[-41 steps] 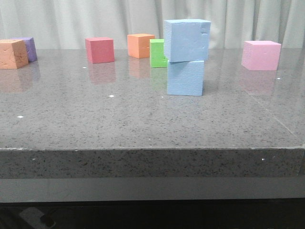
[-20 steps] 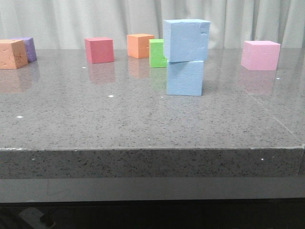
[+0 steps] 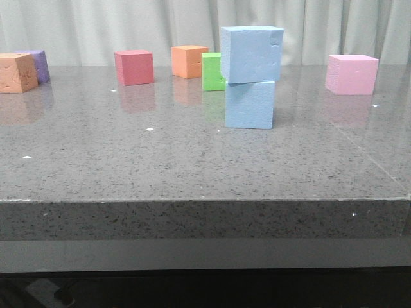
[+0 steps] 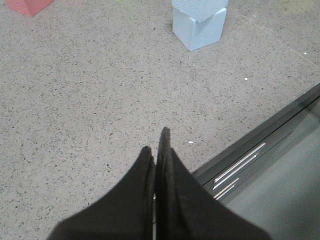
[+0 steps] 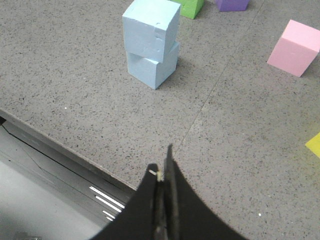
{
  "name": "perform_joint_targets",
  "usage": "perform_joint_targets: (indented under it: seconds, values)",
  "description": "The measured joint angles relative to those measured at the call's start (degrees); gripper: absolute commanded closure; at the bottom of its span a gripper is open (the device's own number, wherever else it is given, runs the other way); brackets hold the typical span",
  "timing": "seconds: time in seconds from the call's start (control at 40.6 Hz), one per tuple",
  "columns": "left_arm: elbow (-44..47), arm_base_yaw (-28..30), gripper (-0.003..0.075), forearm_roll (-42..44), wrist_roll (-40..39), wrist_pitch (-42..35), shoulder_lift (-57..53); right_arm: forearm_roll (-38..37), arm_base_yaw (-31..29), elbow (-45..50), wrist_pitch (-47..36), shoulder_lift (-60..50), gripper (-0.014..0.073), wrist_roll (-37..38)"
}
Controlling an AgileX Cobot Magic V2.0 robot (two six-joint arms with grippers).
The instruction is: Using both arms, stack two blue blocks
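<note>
Two pale blue blocks stand stacked near the middle of the grey table: the upper block (image 3: 251,54) rests on the lower block (image 3: 250,105), slightly twisted and overhanging it. The stack also shows in the left wrist view (image 4: 200,22) and in the right wrist view (image 5: 151,42). My left gripper (image 4: 156,145) is shut and empty, well back from the stack near the table's front edge. My right gripper (image 5: 162,162) is also shut and empty, over the front edge. Neither gripper shows in the front view.
Along the back stand a red cube (image 3: 134,67), an orange cube (image 3: 189,61), a green cube (image 3: 212,71), a pink cube (image 3: 351,74), and at far left an orange cube (image 3: 17,72) before a purple cube (image 3: 38,64). A yellow corner (image 5: 314,145) shows in the right wrist view.
</note>
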Motion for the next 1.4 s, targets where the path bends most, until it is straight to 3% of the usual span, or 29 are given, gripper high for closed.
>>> perform_joint_targets:
  seconds: [0.148, 0.32, 0.517, 0.69, 0.862, 1.404]
  values:
    - [1.5, 0.7, 0.0741, -0.3, 0.0, -1.4, -1.3, 0.0, 0.0, 0.0, 0.0, 0.0, 0.0661, 0.0]
    - [9.1, 9.8, 0.0741, -2.0, 0.0, -6.6, -8.5, 0.0, 0.0, 0.0, 0.0, 0.0, 0.0661, 0.0]
    - [23.3, 22.4, 0.0741, -2.0, 0.0, -22.2, -22.6, 0.0, 0.0, 0.0, 0.0, 0.0, 0.0661, 0.0]
    - [36.9, 29.2, 0.0741, -2.0, 0.0, -34.1, -34.5, 0.0, 0.0, 0.0, 0.0, 0.0, 0.0661, 0.0]
    - [45.2, 32.5, 0.0741, -2.3, 0.0, -39.7, -40.5, 0.0, 0.0, 0.0, 0.0, 0.0, 0.0661, 0.0]
    - [45.2, 33.1, 0.0741, -2.4, 0.0, -40.4, -40.5, 0.1, 0.0, 0.1, 0.0, -0.1, 0.0661, 0.0]
